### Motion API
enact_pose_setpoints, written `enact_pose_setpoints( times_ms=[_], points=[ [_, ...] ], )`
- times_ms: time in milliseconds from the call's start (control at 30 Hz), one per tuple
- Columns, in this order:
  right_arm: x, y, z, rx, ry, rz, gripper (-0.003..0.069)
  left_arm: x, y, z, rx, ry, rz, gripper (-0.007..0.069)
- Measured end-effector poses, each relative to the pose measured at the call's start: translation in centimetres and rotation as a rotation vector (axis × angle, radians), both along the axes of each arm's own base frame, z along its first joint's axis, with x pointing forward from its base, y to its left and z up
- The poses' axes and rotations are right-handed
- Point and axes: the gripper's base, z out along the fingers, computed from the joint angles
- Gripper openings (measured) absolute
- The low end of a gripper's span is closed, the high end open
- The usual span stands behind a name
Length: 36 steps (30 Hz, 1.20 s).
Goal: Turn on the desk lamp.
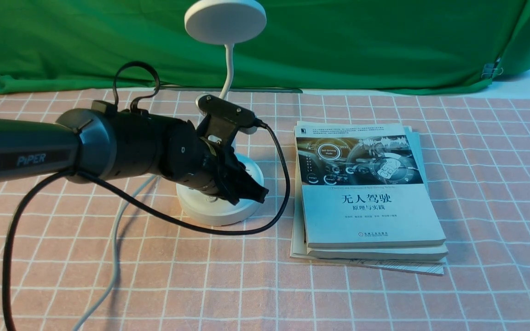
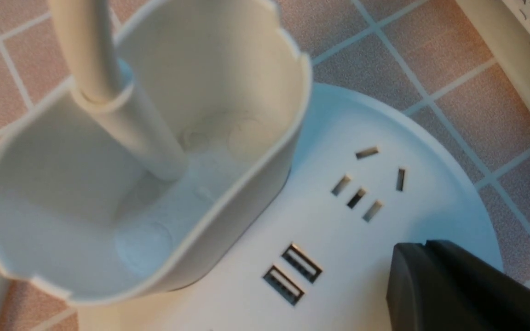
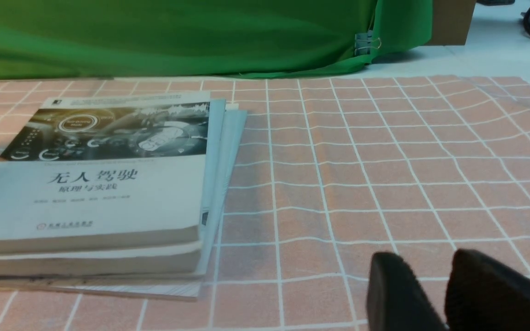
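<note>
The white desk lamp (image 1: pixel 216 209) stands at the centre of the front view, its flat disc head (image 1: pixel 225 20) at the upper centre, against the green cloth (image 1: pixel 361 46); the left gripper (image 1: pixel 252 195) reaches in from the left edge and hangs over the round base, its fingers clenched together; whether they touch the base I cannot tell.

The front view has the disc head, which the left wrist view lacks; that wrist view shows two USB ports (image 2: pixel 292 274) and a group of socket slots (image 2: pixel 361 191) on the base, mostly covered by the arm in front.

The oblong white cup (image 2: pixel 228 220) shows fully only there, beside the ports; the neck's sleeve (image 2: pixel 143 133) stands inside it, rising from its floor.

The right wrist view shows the right gripper (image 3: pixel 423 276), its fingers slightly parted with nothing between them; the stacked books (image 3: pixel 95 184) lie right of centre in the front view.
</note>
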Motion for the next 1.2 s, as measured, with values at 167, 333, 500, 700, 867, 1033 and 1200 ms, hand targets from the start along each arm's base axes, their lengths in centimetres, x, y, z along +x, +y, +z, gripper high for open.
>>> enact_pose_setpoints(
  times_ms=[167, 333, 500, 700, 867, 1033, 1200],
  points=[
    [0.0, 0.0, 0.0, 0.000, 0.000, 0.000, 0.0238, 0.1, -0.1, -0.3, 0.003, 0.007, -0.001, 0.0021],
    [0.0, 0.0, 0.0, 0.000, 0.000, 0.000, 0.0238, 0.1, -0.1, -0.3, 0.006, 0.006, -0.004, 0.0021],
    [0.0, 0.0, 0.0, 0.000, 0.000, 0.000, 0.0238, 0.1, 0.0, 0.1, 0.019, -0.006, -0.022, 0.0021],
    [0.0, 0.0, 0.0, 0.000, 0.000, 0.000, 0.0238, -1.8, 0.8, 3.6, 0.023, 0.014, -0.036, 0.0021],
    [0.0, 0.0, 0.0, 0.000, 0.000, 0.000, 0.0238, -4.7, 2.4, 6.9, -0.043, -0.029, 0.013, 0.0021],
    [0.0, 0.0, 0.0, 0.000, 0.000, 0.000, 0.0238, -9.0, 4.8, 6.8, -0.073, 0.022, 0.075, 0.0021],
    [0.0, 0.0, 0.0, 0.000, 0.000, 0.000, 0.0238, -14.0, 7.4, 8.1, -0.156, 0.009, 0.143, 0.0021]
  ],
)
